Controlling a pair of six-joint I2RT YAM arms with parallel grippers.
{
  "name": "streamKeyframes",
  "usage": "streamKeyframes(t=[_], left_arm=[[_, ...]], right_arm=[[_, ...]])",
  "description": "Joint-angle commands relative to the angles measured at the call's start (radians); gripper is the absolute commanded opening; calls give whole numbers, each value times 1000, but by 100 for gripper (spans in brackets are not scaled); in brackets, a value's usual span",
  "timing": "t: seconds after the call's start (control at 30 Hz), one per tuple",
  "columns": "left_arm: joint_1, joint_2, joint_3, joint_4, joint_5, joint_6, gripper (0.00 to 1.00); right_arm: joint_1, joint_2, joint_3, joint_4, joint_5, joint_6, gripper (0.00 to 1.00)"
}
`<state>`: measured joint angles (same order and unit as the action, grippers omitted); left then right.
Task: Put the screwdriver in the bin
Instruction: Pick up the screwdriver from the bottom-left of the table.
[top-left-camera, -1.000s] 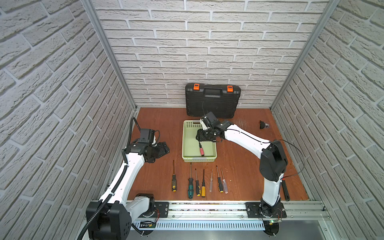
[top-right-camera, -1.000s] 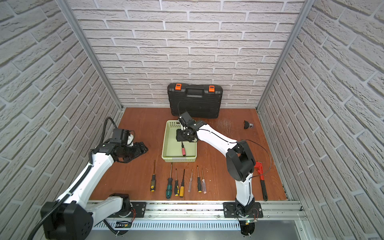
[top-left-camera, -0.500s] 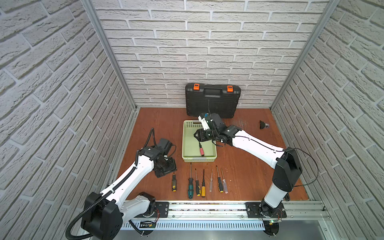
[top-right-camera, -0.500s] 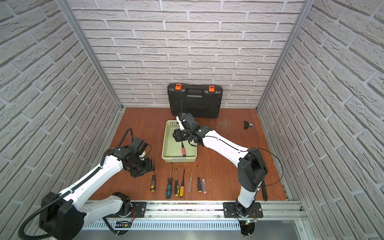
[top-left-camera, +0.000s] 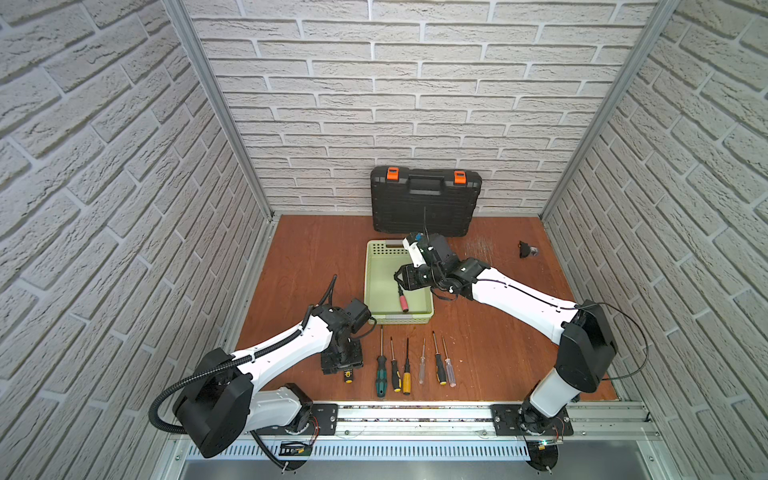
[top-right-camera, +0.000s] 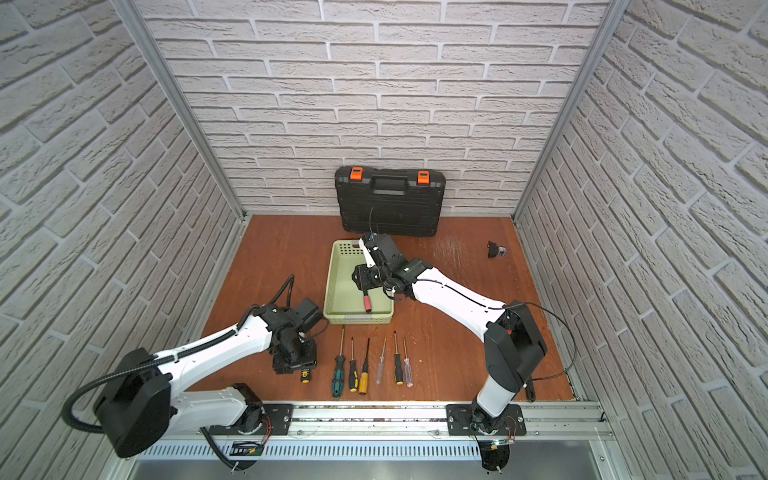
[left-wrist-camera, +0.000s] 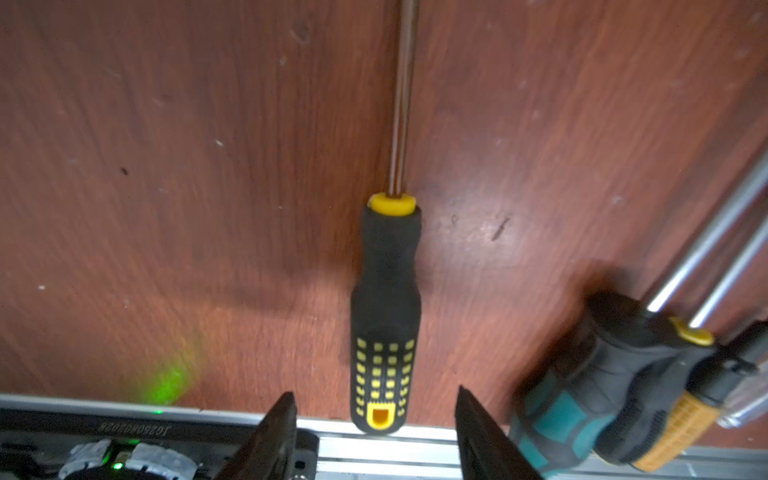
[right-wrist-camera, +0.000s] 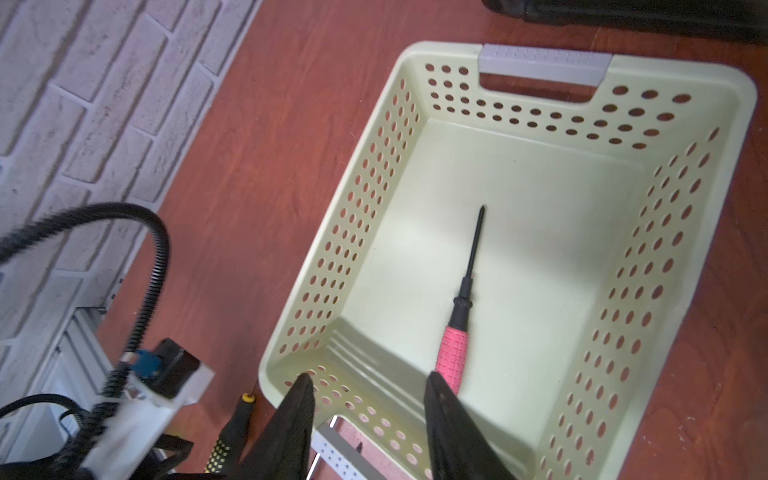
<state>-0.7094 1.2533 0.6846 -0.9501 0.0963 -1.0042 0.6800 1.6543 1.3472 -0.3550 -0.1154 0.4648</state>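
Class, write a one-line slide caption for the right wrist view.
Pink-handled screwdriver lies inside the pale green bin beneath the open right gripper.

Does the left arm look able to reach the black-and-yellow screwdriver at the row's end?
Probably yes. The left tool hovers over the screwdriver, jaws apart on either side of its handle, nothing between.

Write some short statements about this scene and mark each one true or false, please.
1. The pink-handled screwdriver lies inside the pale green perforated plastic bin. True.
2. The right gripper holds that screwdriver. False: it is open and empty, above the bin.
3. The left gripper is open around the handle of the black-and-yellow-handled screwdriver. True.
4. The black plastic toolcase lies open. False: it is shut.
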Motion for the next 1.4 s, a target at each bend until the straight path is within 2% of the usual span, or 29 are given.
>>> streamKeyframes(t=[0.0, 0.13, 0.4, 0.67, 0.77, 0.83, 1.0, 1.13, 1.27, 1.37], left_arm=[[-8, 17, -29, 70, -14, -10, 59], [-9, 31, -75, 173, 13, 2, 56], [-9, 88, -111, 250, -26, 9, 51], [-10, 102, -141, 271, -34, 0, 26], [-10, 92, -137, 257, -52, 1, 15], [-10, 90, -123, 236, -68, 7, 3], [-10, 16, -88, 138, -112, 10, 0], [-4, -79, -68, 48, -76, -26, 0], [-4, -203, 15, -105, -91, -41, 0], [44, -279, 97, -192, -84, -7, 0]], right_arm=[[4, -42, 5, 81, -30, 27, 44], [6, -32, -2, 111, -31, 36, 43], [14, 4, -11, 121, -59, 64, 40], [18, -2, -27, 116, -50, 58, 40], [18, 7, -32, 128, -49, 61, 40], [18, 23, -26, 129, -56, 61, 40], [18, 51, -9, 144, -73, 67, 40], [17, 63, -1, 166, -66, 67, 40], [13, 81, 41, 150, -67, 52, 40], [14, 65, 38, 161, -50, 43, 40]])
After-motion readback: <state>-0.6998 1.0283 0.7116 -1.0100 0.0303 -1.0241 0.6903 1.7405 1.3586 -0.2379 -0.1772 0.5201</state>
